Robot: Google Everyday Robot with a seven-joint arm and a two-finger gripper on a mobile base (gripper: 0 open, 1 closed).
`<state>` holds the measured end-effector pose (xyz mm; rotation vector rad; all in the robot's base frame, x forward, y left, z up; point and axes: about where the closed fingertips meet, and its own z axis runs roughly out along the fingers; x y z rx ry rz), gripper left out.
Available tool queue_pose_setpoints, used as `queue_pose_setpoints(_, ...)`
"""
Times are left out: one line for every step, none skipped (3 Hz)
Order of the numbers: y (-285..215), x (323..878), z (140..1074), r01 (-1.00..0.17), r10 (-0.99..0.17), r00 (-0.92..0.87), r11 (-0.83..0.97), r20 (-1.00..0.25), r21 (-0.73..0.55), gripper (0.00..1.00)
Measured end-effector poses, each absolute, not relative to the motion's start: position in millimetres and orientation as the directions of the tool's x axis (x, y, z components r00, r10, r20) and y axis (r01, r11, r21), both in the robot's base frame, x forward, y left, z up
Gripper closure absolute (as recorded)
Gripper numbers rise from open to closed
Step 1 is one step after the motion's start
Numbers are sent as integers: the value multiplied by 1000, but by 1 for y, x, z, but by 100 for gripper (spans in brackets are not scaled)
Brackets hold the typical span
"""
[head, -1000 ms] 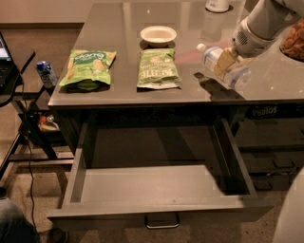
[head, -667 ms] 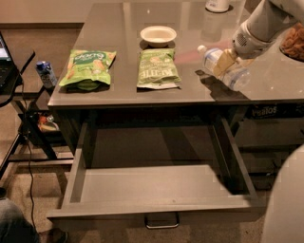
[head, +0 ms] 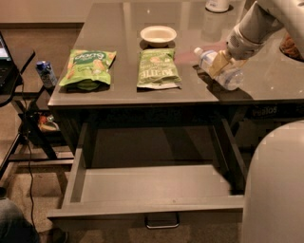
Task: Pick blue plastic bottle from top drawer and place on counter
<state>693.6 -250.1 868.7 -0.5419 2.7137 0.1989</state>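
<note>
The blue plastic bottle (head: 227, 76), clear and pale blue with a white cap, lies tilted on the right part of the counter (head: 118, 33), cap pointing back left. My gripper (head: 220, 63) reaches down from the upper right, its tan fingers (head: 217, 61) closed across the bottle's middle. The bottle sits at or just above the counter surface, with its shadow right under it. The top drawer (head: 152, 185) is pulled open below the counter's front edge and holds nothing; its metal handle (head: 162, 221) shows on the front panel.
Two green snack bags (head: 89, 69) (head: 157, 69) and a white bowl (head: 158, 35) lie on the counter left of the bottle. A white cup (head: 217, 4) stands at the back. A small blue can (head: 46, 73) sits on the black side stand at left. My pale body (head: 275, 190) fills the lower right.
The gripper and bottle have barely moved. My pale body has come further into the lower right of the view.
</note>
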Motion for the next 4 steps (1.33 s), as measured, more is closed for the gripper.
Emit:
queue_pose_setpoints(-244, 699, 863, -398, -348, -864, 915, -365, 70, 100)
queue_pose_setpoints(-242, 701, 861, -383, -336, -870, 921, -362, 65, 81)
queue_pose_setpoints(-241, 701, 861, -382, -335, -870, 922, -362, 65, 58)
queue_pose_setpoints(-241, 701, 861, -382, -335, -870, 922, -362, 65, 34)
